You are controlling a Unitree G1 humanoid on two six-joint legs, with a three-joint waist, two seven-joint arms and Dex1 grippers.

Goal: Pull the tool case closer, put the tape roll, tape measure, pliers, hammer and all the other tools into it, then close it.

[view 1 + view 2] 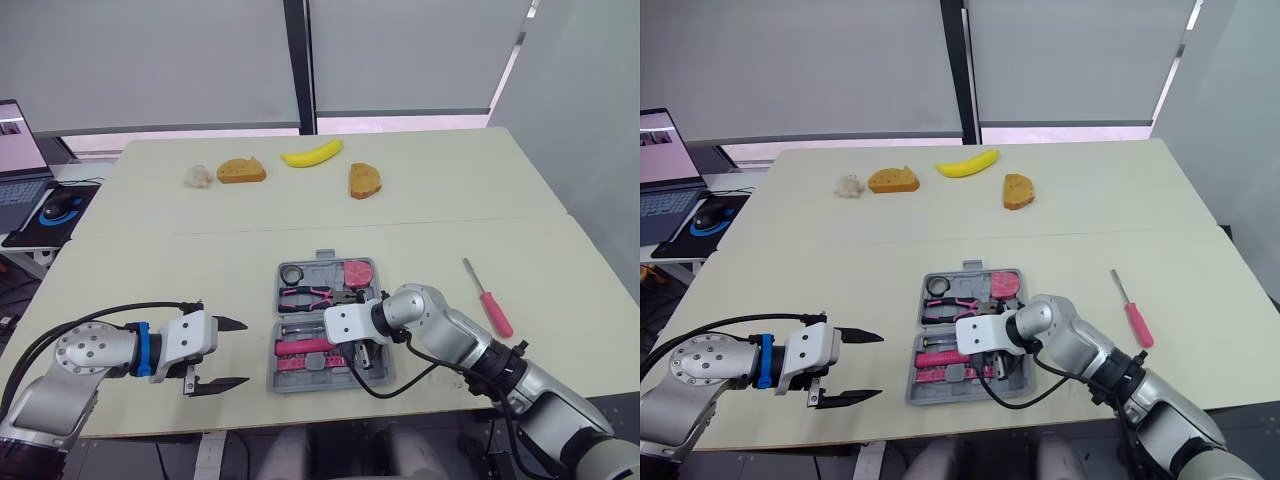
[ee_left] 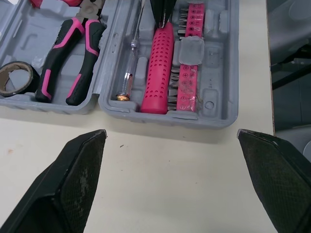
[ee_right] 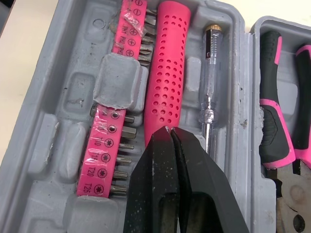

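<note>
The grey tool case [image 1: 272, 380] lies open near the table's front middle. In it are a black tape roll [image 1: 292, 274], a pink tape measure [image 1: 358, 272], pink-handled pliers [image 1: 310, 296], the hammer's pink handle [image 3: 167, 73], a strip of bits [image 3: 108, 145] and a clear tester screwdriver [image 3: 210, 92]. My right gripper [image 3: 170, 130] hangs over the case's near half, shut, its tips at the hammer handle. My left gripper [image 1: 232, 352] hangs open above the table just left of the case, nothing in it. A pink screwdriver [image 1: 490, 303] lies on the table right of the case.
At the back of the table lie a banana [image 1: 312, 153], two bread pieces [image 1: 241, 171] [image 1: 364, 180] and a small white lump [image 1: 199, 176]. A laptop [image 1: 20, 160] and a mouse [image 1: 60, 205] sit on a side desk at far left.
</note>
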